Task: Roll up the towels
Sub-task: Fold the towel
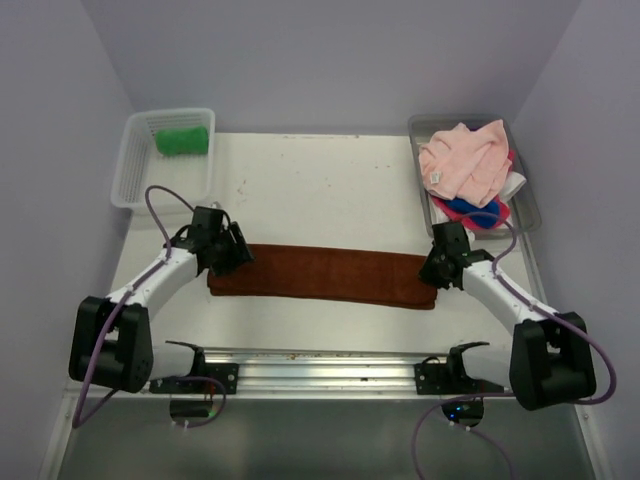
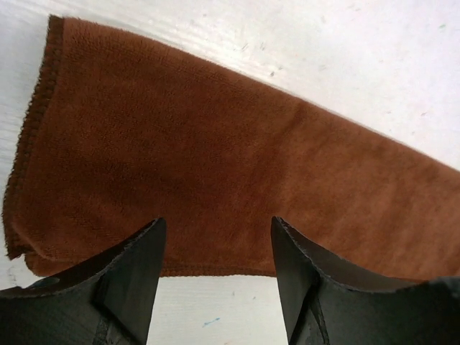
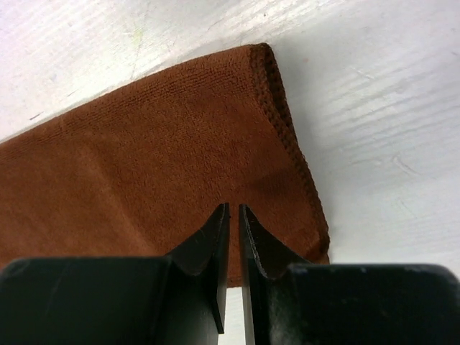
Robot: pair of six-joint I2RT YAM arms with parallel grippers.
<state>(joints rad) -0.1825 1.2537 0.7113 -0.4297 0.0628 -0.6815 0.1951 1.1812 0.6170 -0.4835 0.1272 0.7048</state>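
Observation:
A rust-brown towel (image 1: 320, 275) lies flat as a long folded strip across the table's middle. My left gripper (image 1: 235, 250) hovers over its left end, open. In the left wrist view the jaws (image 2: 218, 223) stand wide apart above the towel (image 2: 215, 158), with nothing between them. My right gripper (image 1: 437, 268) is over the strip's right end. In the right wrist view its jaws (image 3: 233, 207) are almost together, only a thin slit between them, empty above the towel (image 3: 144, 165). A green towel (image 1: 182, 139) sits rolled in the basket. Pink (image 1: 465, 160), blue (image 1: 470, 210) and white (image 1: 515, 185) towels lie heaped in the tray.
The white mesh basket (image 1: 135, 185) stands at the back left corner. The grey tray (image 1: 525, 215) stands at the back right. A metal rail (image 1: 320, 365) runs along the near edge between the arm bases. Walls close in on three sides.

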